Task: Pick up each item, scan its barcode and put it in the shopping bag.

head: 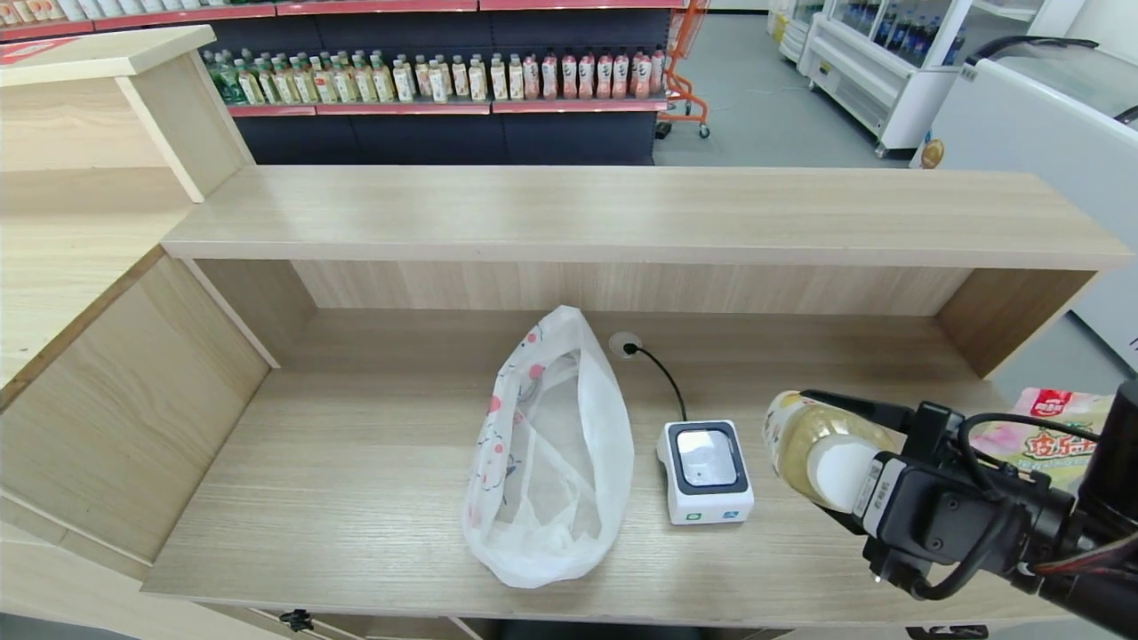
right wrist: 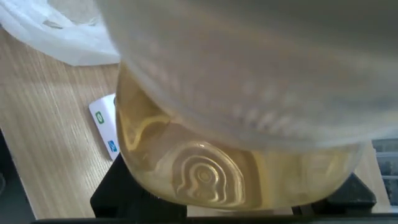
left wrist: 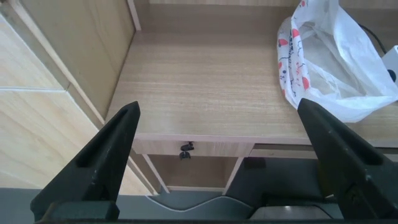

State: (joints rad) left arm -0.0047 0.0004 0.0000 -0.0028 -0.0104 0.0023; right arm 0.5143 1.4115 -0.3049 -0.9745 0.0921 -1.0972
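Currently the right gripper [head: 836, 453] is clamped on a bottle of pale yellow drink [head: 800, 440], one black finger showing along its upper side. The bottle is tilted nearly onto its side, over the right part of the countertop [head: 356, 480], one end toward the barcode scanner [head: 705, 471]. The right wrist view has the bottle close up, liquid visible through the clear wall, a corner of the scanner beneath. The scanner sits mid-right on the countertop, window up, its black cable [head: 662, 378] running back to a round port. Just beside it, toward the left, lies the white shopping bag [head: 551, 453], red-dotted, mouth open, near the counter's front edge. A snack packet [head: 1049, 436] lies at the right edge, partly behind the arm. The left gripper [left wrist: 219, 107] hangs off the counter's front edge, left of the bag, fingers spread wide, nothing between them.
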